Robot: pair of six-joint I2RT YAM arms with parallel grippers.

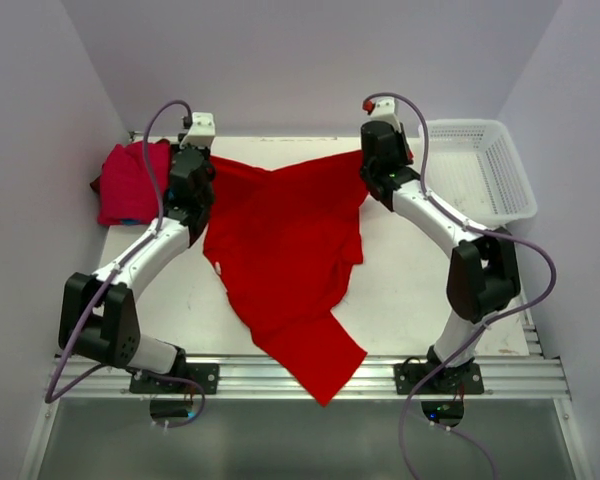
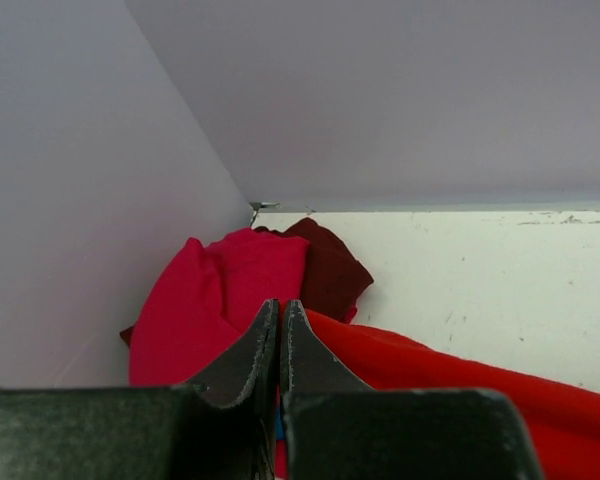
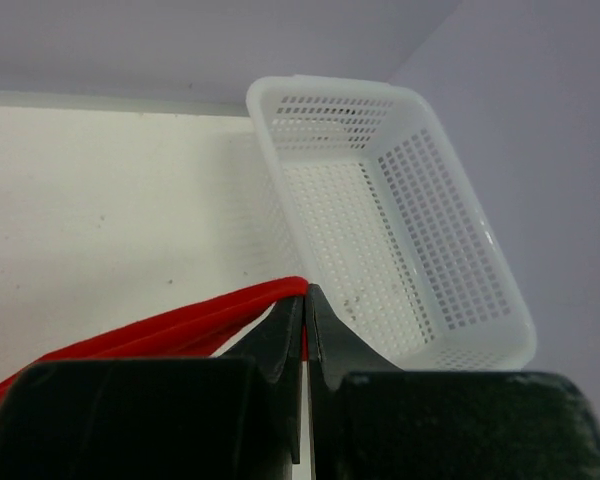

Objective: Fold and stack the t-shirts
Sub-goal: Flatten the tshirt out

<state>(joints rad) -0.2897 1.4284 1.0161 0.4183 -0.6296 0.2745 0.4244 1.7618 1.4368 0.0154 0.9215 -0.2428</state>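
Across the white table (image 1: pixel 410 290) a limp, creased bright red t-shirt (image 1: pixel 280 250) spreads, its tail overhanging the near edge. A rectangular plastic mesh basket (image 1: pixel 517 175) sits far right and the folded shirts (image 1: pixel 130 185) far left. The left gripper (image 2: pixel 280 312) and right gripper (image 3: pixel 306 298) each pinch one of its far corners.

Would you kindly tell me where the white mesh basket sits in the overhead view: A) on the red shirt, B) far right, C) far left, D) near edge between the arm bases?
B: the basket stands at the far right, apart from the spread red t-shirt.
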